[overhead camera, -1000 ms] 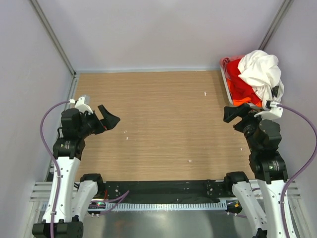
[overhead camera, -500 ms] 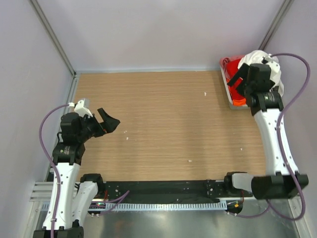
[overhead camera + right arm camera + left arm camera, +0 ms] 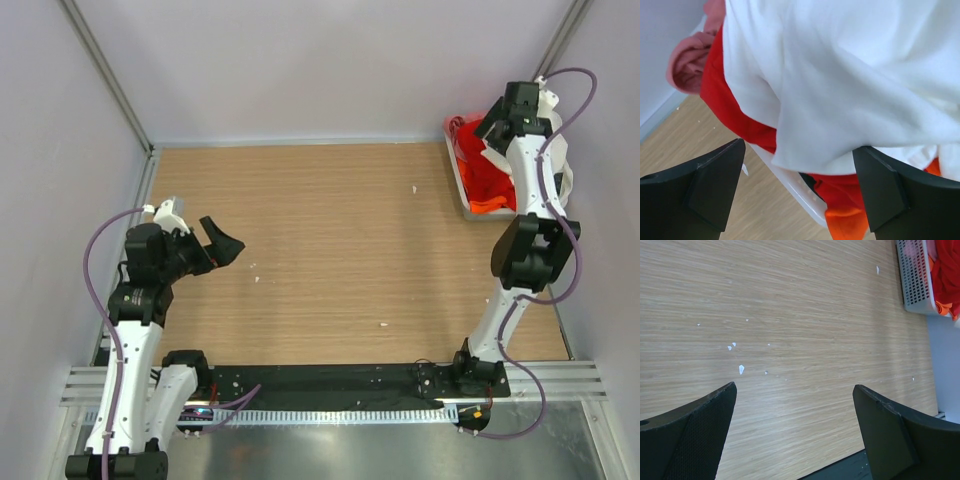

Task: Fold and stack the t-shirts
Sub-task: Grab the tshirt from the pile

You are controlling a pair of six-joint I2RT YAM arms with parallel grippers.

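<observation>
**Right arm at the tub, both grippers empty**

From overhead I see the right gripper (image 3: 497, 128) above the tub (image 3: 458, 178), which sits at the far right corner of the table (image 3: 330, 240). The arm covers part of the pile. Its wrist camera gives me a closer look at the pile: the white shirt (image 3: 840, 75) heaped on top of the tub, a red shirt (image 3: 727, 107) beneath it, and an orange shirt (image 3: 842, 225) low by the tub's rim. The jaws stand wide apart with nothing gripped. The left gripper (image 3: 222, 240) hangs well away from the tub, over the table's left side, its jaws equally wide and empty. Its wrist view shows the tub's perforated side wall and the white specks (image 3: 741, 369) scattered on the wood.
</observation>
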